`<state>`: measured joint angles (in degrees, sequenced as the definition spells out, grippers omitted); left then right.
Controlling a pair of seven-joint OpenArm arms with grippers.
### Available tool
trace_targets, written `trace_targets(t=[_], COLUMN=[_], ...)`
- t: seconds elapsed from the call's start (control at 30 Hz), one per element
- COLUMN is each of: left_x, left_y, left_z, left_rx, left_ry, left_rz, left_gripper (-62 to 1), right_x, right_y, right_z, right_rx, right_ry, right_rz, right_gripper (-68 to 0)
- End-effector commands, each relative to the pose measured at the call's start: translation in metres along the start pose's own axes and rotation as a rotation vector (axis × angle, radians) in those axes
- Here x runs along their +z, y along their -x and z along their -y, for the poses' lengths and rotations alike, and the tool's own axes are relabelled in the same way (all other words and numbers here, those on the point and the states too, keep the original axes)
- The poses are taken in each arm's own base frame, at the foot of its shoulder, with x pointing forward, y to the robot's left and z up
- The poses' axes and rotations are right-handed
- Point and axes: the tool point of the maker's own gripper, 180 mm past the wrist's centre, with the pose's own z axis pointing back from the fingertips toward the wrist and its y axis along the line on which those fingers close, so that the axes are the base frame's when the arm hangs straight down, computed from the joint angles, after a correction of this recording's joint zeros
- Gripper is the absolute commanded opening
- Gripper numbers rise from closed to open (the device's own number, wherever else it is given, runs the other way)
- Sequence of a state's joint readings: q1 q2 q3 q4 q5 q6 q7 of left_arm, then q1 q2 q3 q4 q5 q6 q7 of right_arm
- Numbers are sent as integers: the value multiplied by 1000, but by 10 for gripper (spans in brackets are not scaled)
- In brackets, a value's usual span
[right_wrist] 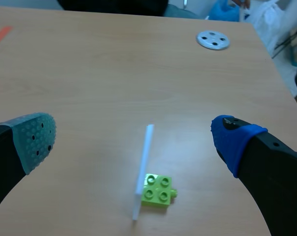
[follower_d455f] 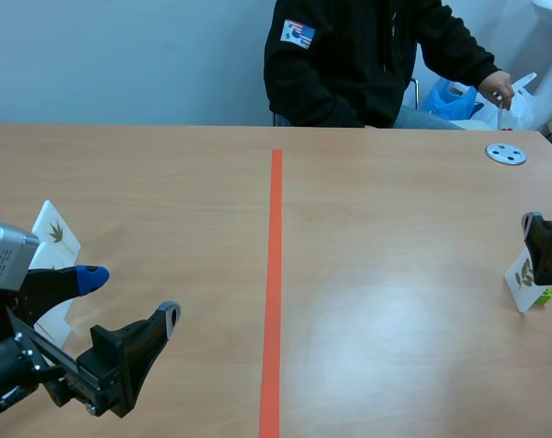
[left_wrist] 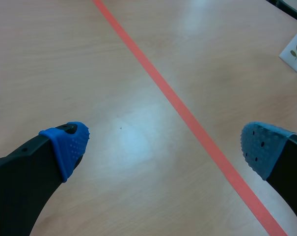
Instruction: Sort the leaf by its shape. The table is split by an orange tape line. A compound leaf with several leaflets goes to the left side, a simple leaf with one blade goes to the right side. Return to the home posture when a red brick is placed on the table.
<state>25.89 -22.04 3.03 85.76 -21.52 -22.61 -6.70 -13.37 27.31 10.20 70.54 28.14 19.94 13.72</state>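
Item 1: leaf card (right_wrist: 144, 162), white, upright in a green brick (right_wrist: 158, 190). Place: far right of the orange tape line (follower_d455f: 276, 274), close to the bench edge. The print is small and seems to show a sprig of several leaflets. If so, it belongs left of the tape line.

Item 2: right gripper (right_wrist: 134, 141). Fingers spread wide, holding nothing. The card stands ahead in the gap between them, its thin edge toward the wrist.

Item 3: left gripper (left_wrist: 168, 148). Fingers spread, empty, left of the tape line.

Item 4: second card (follower_d455f: 49, 235), far left of the tape line, behind the left arm.

Hazards, as judged:
- The card is thin and tall on a small base, so one finger landing first would tip it or skate it toward the bench edge.
- A pinch on the card alone may pull it out of the brick.
- Misreading the small print would send it to the wrong side.
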Motion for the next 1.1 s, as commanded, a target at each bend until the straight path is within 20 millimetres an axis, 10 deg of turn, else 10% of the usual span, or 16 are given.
trace_targets(t=[0.0, 0.43, 1.07], left_x=[-2, -2, -2], left_y=[-14, -13, -15], left_z=[4, 7, 10], left_rx=[-1, -1, -7], left_ry=[11, 27, 55], left_rz=[48, 43, 43], left_gripper=[14, 14, 14], right_x=[2, 37, 52], right_y=[-14, -44, -22], right_z=[-3, -94, -174], right_rx=[18, 83, 31], right_ry=[-16, -295, -483], right_rz=[30, 19, -52], right_gripper=[4, 4, 4])
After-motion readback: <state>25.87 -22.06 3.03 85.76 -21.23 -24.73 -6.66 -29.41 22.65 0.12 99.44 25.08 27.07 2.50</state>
